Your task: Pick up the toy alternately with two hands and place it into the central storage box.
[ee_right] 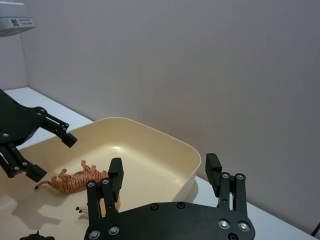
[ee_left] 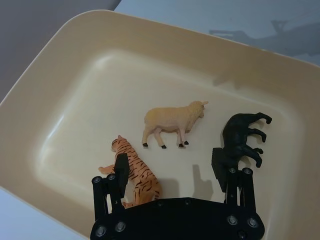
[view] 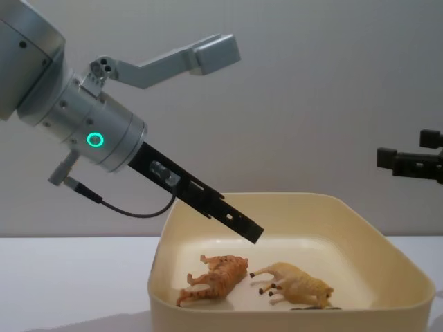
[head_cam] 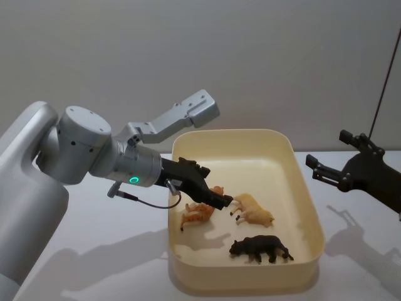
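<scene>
In the head view we find the left gripper [head_cam: 220, 199] reaching over the left wall of the central storage box [head_cam: 310, 207], poised just above the tiger [head_cam: 197, 215]; the sheep [head_cam: 254, 211] and the black animal [head_cam: 261, 248] lie on the floor nearby, and the right gripper [head_cam: 327, 174] hangs well apart beyond the right rim. In the left wrist view the fingers [ee_left: 120, 172] stand wide apart and grasp nothing, with the tiger [ee_left: 134, 174] lying loose below them. In the right wrist view that gripper [ee_right: 165, 179] is likewise spread and empty, outside the box, the tiger's [ee_right: 75, 181] long axis running crosswise to it. In the chest view the left gripper [view: 246, 228] sits clear above all toys. We judge the left arm's deposit complete; any withdrawal runs up and leftward.
</scene>
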Robot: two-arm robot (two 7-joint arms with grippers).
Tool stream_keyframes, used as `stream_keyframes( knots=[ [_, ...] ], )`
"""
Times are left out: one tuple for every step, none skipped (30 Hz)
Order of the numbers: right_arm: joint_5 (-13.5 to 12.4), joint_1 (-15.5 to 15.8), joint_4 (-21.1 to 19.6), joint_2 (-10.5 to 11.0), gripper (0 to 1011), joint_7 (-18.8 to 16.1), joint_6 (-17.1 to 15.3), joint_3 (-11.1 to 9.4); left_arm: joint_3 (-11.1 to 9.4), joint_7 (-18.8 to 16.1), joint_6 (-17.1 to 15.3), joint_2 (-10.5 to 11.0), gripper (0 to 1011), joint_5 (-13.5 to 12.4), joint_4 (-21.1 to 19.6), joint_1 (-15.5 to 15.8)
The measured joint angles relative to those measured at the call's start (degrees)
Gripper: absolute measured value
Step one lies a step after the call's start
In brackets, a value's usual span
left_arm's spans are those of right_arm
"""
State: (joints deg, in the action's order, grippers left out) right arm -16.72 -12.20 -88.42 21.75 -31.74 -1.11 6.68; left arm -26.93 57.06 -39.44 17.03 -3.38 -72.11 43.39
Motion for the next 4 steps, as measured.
stream_keyframes(
  knots=[
    [0.00, 0.00, 0.00, 0.00, 1001, 0.00, 0.00, 0.00, -0.04, 0.18, 0.01, -0.03, 1001, -0.08, 0.10, 0.05],
    [0.00, 0.00, 0.00, 0.00, 1001, 0.00, 0.00, 0.00, -0.12, 0.49, 0.03, -0.09, 1001, -0.22, 0.28, 0.18],
    [0.00, 0.00, 0.00, 0.00, 1001, 0.00, 0.00, 0.00, -0.16, 0.62, 0.03, -0.12, 1001, -0.27, 0.36, 0.23],
    [0.00, 0.00, 0.00, 0.00, 1001, 0.00, 0.00, 0.00, -0.19, 0.76, 0.04, -0.14, 1001, -0.33, 0.44, 0.28]
  ],
)
